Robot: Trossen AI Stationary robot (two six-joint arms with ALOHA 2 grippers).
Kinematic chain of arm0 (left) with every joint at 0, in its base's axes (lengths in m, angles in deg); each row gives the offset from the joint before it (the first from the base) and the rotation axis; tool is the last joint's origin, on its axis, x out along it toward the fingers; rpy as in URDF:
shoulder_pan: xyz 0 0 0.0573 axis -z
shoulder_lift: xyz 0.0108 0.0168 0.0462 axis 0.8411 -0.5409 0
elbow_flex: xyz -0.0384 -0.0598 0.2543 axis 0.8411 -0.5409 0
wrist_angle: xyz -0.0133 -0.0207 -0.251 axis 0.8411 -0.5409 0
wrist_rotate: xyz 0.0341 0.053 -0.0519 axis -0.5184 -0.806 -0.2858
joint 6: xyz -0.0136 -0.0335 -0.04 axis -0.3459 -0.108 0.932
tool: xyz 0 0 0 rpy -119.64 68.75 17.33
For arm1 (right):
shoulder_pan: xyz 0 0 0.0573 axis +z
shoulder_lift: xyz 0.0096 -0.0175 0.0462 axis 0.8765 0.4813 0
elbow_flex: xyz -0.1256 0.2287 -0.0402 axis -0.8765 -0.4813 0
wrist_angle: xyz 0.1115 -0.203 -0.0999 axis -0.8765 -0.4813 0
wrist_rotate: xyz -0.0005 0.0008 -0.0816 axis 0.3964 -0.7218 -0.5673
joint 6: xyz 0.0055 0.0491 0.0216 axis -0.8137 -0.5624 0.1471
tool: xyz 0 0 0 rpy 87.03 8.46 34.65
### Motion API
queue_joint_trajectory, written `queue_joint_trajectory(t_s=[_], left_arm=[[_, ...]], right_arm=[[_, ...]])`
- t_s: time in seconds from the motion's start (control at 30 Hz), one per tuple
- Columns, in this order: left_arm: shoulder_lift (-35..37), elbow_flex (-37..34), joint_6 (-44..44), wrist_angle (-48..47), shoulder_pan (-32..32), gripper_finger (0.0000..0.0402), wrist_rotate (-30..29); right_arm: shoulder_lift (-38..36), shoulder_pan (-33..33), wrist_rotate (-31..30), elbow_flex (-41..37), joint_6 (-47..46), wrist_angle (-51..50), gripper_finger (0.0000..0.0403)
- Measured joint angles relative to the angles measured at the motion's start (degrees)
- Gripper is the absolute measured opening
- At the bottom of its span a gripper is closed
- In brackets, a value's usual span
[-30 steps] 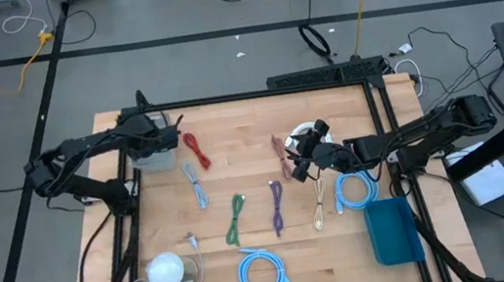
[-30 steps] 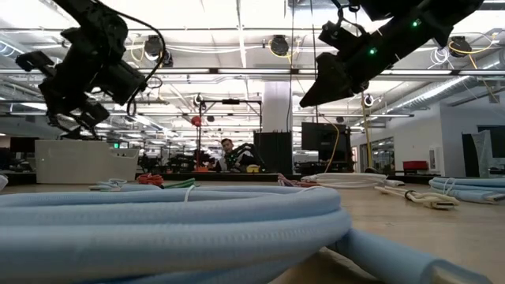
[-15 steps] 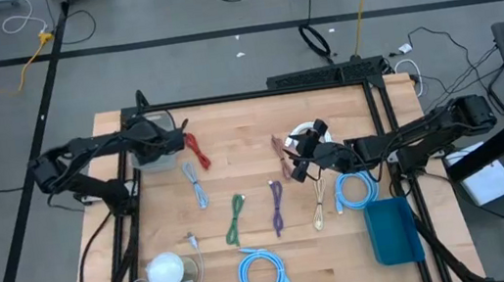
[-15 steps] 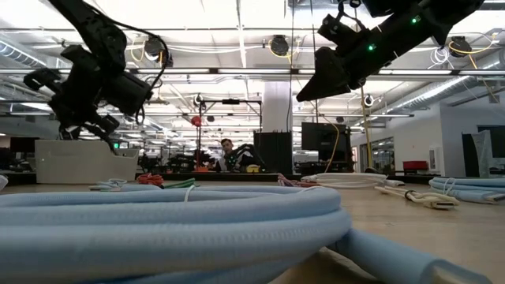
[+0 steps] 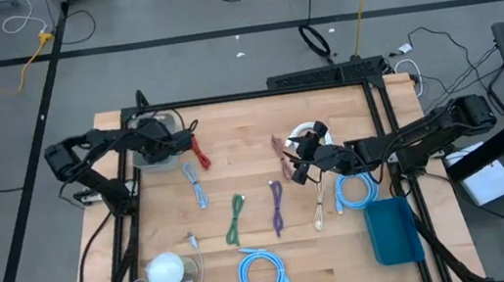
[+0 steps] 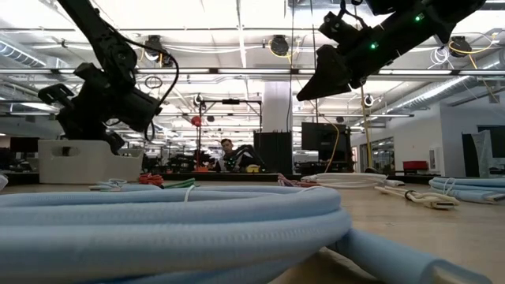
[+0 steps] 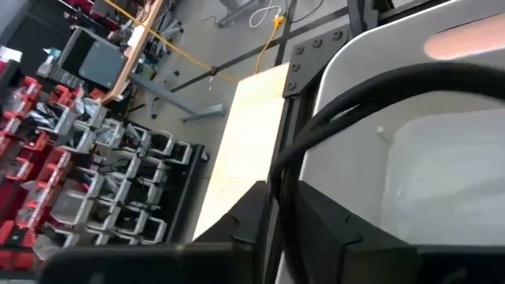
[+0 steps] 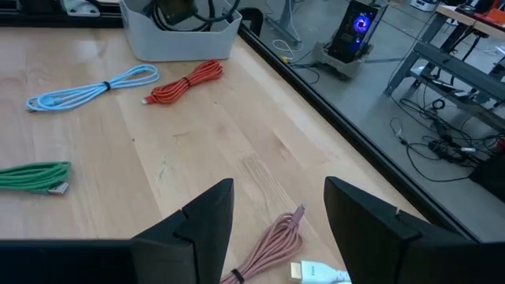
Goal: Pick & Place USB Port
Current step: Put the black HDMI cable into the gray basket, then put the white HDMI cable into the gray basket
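Operator, your left gripper (image 5: 165, 139) has moved in over the white bin (image 5: 158, 158) at the table's far left corner since a second ago; a black cable (image 7: 347, 99) now drapes into the bin, and I cannot tell whether it is released. Your right gripper (image 5: 300, 169) hangs spread open, empty, above the pink cable (image 8: 264, 244), unchanged.

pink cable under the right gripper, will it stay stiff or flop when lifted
The pink cable is a thin, loosely bundled cord, so it will probably sag and dangle. It looks light and unlikely to roll. The right gripper, open above it, might catch only some strands.
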Motion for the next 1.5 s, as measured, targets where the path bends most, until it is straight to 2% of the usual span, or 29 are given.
queue_joint_trajectory(t_s=[0.27,0.43,0.6,0.8,1.03,1.13,1.2,1.27,1.33,1.4,1.5], left_arm=[[2.34,0.02,0.45,-4.27,0.79,0.015,0.5],[6.27,0.04,3.43,-8.62,3.0,0.0192,0.69],[10.81,0.04,3.48,-8.43,5.21,0.0227,1.69],[13.92,0.04,3.56,-8.35,7.31,0.0251,3.52],[14.81,0.07,2.01,-5.73,12.14,0.0253,4.12],[15.68,0.07,-5.8,2.23,16.27,0.0253,2.63],[16.66,0.07,-16.21,12.9,19.71,0.0249,3.29],[18.32,0.07,-28.8,25.95,23.52,0.0238,6.98],[20.09,0.07,-42.06,39.98,27.41,0.0221,14.46],[21.54,0.13,-53.57,52.99,31.59,0.0198,24.44],[23.85,0.15,-63.95,62.49,37.25,0.0162,38.49]], right_arm=[[0.0,0.0,-0.09,0.0,-0.41,0.0,0.0194],[0.0,0.0,-0.09,0.0,-0.53,0.0,0.0194],[0.0,0.02,-0.1,0.0,-0.53,0.02,0.0194],[0.0,0.02,-0.11,0.0,-0.53,0.11,0.0194],[0.0,0.01,-0.13,0.0,-0.47,0.13,0.0194],[-0.01,0.0,-0.13,0.0,-0.38,-0.08,0.0194],[-0.01,0.0,-0.13,0.0,-0.29,-0.67,0.0194],[-0.02,0.0,-0.12,-0.18,0.33,-0.69,0.0194],[-0.04,-0.01,-0.13,-0.94,0.72,-0.33,0.0194],[-0.04,-0.09,-0.11,-1.79,0.76,-0.35,0.0194],[-0.04,-0.09,-0.11,-3.52,0.73,-0.37,0.0194]])
